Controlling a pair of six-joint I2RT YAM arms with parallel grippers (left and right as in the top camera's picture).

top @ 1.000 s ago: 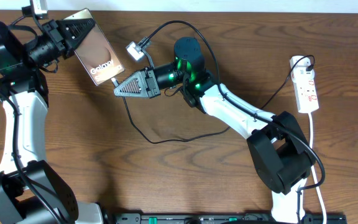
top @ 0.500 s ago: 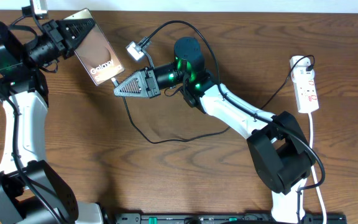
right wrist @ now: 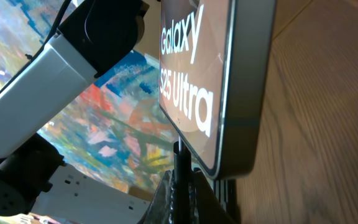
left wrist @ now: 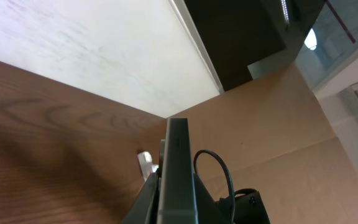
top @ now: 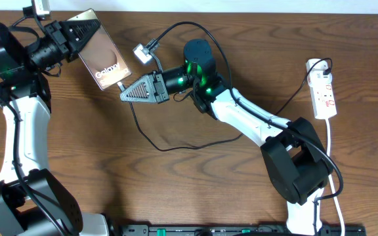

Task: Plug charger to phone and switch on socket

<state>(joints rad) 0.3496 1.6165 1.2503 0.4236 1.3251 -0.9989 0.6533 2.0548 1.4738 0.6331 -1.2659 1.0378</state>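
While the left gripper (top: 83, 29) clamps the phone (top: 107, 62), the right gripper (top: 125, 94), apparently pinching the charger (right wrist: 180, 165), should push straight.

Bronze-brown phone (top: 104, 58) with white lettering, black charger (top: 176, 149), white red-marked socket (top: 325, 92).

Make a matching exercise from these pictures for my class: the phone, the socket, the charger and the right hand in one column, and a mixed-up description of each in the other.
Column one:
1. phone
2. socket
3. charger
4. right hand

Column two:
A. white, lying near the right edge of the table
B. black, looping over the table's middle
C. bronze-brown, gripped by the left hand
D. closed on the charger at the phone's lower edge

Pairs: 1-C; 2-A; 3-B; 4-D
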